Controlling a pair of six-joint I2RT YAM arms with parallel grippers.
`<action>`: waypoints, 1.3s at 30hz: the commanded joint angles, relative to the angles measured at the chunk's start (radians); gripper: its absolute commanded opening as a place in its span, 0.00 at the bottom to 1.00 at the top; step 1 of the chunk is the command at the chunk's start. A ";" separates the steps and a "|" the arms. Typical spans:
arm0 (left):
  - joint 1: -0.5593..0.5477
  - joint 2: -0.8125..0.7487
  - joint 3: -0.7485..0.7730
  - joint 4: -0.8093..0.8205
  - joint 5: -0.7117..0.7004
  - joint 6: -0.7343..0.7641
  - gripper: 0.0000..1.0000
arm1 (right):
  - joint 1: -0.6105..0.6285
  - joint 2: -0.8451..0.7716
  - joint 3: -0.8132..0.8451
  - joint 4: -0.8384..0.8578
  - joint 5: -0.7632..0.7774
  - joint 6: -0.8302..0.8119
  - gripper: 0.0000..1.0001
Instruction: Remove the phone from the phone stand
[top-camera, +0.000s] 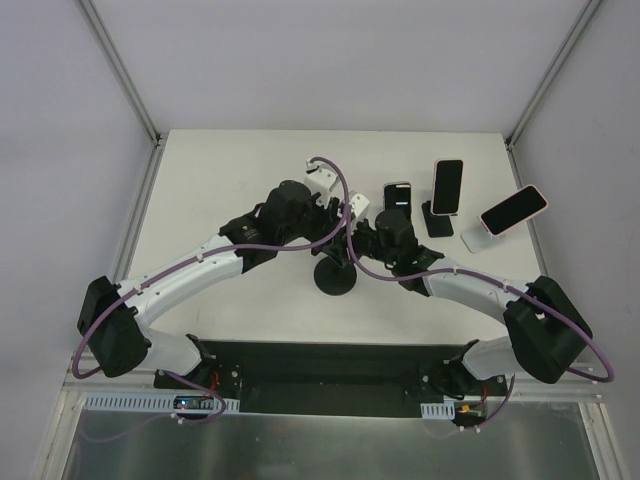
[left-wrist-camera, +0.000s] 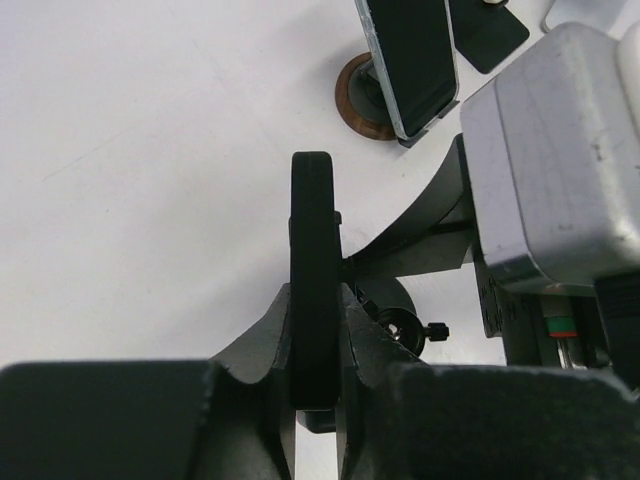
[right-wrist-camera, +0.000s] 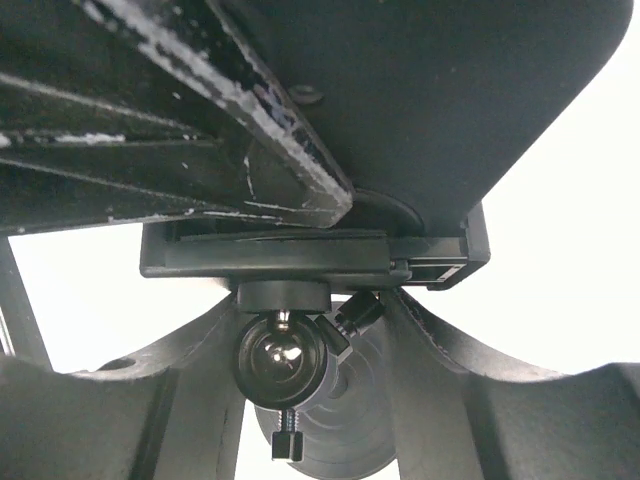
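Observation:
A black phone (left-wrist-camera: 314, 230) shows edge-on in the left wrist view, and my left gripper (left-wrist-camera: 315, 300) is shut on its upper part. The phone still sits in the clamp (right-wrist-camera: 300, 258) of the black phone stand. In the right wrist view the phone's dark back (right-wrist-camera: 450, 110) fills the top. My right gripper (right-wrist-camera: 312, 300) is closed around the stand's ball joint (right-wrist-camera: 280, 360), with its fingers against the joint and its knob. In the top view both grippers meet above the stand's round base (top-camera: 335, 279) and hide the phone.
Three other phones on stands sit behind: a dark one (top-camera: 397, 196), an upright one (top-camera: 447, 186) and a pink-edged one (top-camera: 514, 209) on a white stand. The nearest of them (left-wrist-camera: 410, 60) has a brown round base (left-wrist-camera: 358, 98).

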 joint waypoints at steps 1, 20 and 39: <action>0.010 0.018 -0.016 0.070 -0.022 -0.020 0.00 | 0.030 -0.039 -0.001 -0.022 -0.081 -0.003 0.01; 0.033 0.052 -0.104 0.391 -0.007 -0.107 0.00 | 0.144 -0.027 -0.004 -0.057 -0.141 -0.020 0.01; 0.289 -0.049 -0.145 0.258 0.381 0.063 0.00 | 0.110 -0.057 -0.055 -0.140 -0.162 -0.064 0.01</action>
